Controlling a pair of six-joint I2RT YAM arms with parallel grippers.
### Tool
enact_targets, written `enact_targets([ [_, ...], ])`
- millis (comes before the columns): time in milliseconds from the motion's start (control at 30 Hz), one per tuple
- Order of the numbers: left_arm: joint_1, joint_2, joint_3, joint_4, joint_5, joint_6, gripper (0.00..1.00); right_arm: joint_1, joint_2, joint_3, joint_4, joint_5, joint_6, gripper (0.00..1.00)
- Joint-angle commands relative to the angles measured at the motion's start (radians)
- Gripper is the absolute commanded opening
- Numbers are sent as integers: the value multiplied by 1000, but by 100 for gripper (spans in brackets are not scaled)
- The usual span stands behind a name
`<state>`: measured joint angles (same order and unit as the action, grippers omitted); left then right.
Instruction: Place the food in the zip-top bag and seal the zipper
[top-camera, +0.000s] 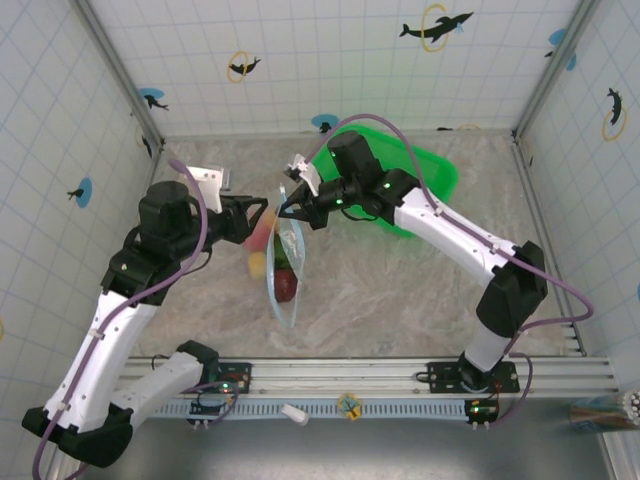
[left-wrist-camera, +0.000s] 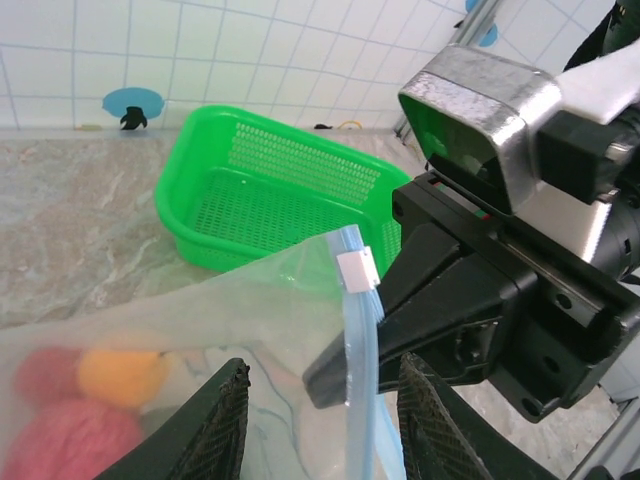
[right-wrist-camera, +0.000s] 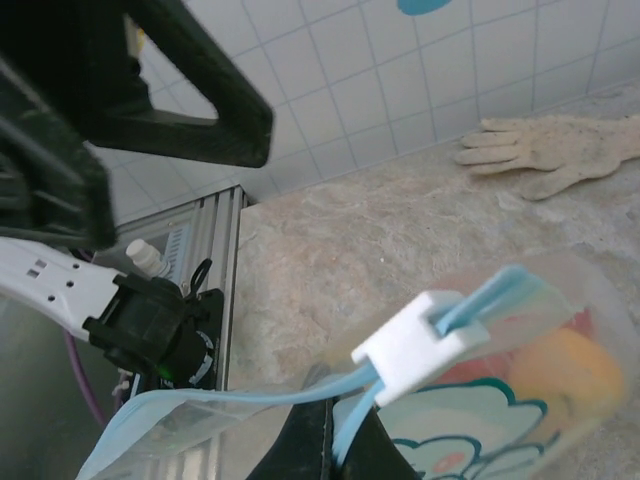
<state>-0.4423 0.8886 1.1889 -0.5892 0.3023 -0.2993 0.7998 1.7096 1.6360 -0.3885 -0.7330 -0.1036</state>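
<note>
The zip-top bag (top-camera: 284, 268) hangs upright off the table, its body trailing toward the near edge. Inside it lies the food: pink, yellow, red and dark green pieces (top-camera: 286, 285), seen through the plastic as orange (left-wrist-camera: 125, 375) and red lumps (left-wrist-camera: 65, 440). My right gripper (top-camera: 287, 208) is shut on the zipper (right-wrist-camera: 300, 395) just below its white slider (right-wrist-camera: 420, 345). My left gripper (left-wrist-camera: 325, 425) is open, its jaws on either side of the zipper (left-wrist-camera: 360, 380) without touching it. The right gripper's black fingers (left-wrist-camera: 430, 310) pinch that strip.
The green mesh basket (top-camera: 420, 170) stands at the back behind the right arm, also seen as a basket (left-wrist-camera: 270, 190) past the bag. A pale glove (right-wrist-camera: 550, 150) lies by the tiled wall. Aluminium rails (top-camera: 400, 375) run along the near edge.
</note>
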Motion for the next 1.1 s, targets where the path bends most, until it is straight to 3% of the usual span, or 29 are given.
enact_targets([
  [0, 8, 11, 48, 0, -2, 75, 42, 8, -45, 87, -21, -37, -131, 0],
  [167, 8, 35, 71, -7, 107, 195, 38, 2, -41, 157, -96, 20, -336, 0],
  [433, 8, 63, 118, -40, 148, 364, 39, 14, -76, 202, -246, 53, -676, 0],
  [633, 8, 58, 111, -74, 196, 464, 42, 42, -130, 160, -338, 148, -782, 0],
  [767, 7, 54, 74, -50, 282, 487, 42, 64, -159, 124, -364, 199, -807, 0],
  [933, 8, 52, 45, 21, 298, 477, 42, 94, -181, 82, -376, 262, -817, 0],
  [1067, 8, 63, 38, 48, 420, 472, 39, 97, -195, 60, -364, 255, -801, 0],
])
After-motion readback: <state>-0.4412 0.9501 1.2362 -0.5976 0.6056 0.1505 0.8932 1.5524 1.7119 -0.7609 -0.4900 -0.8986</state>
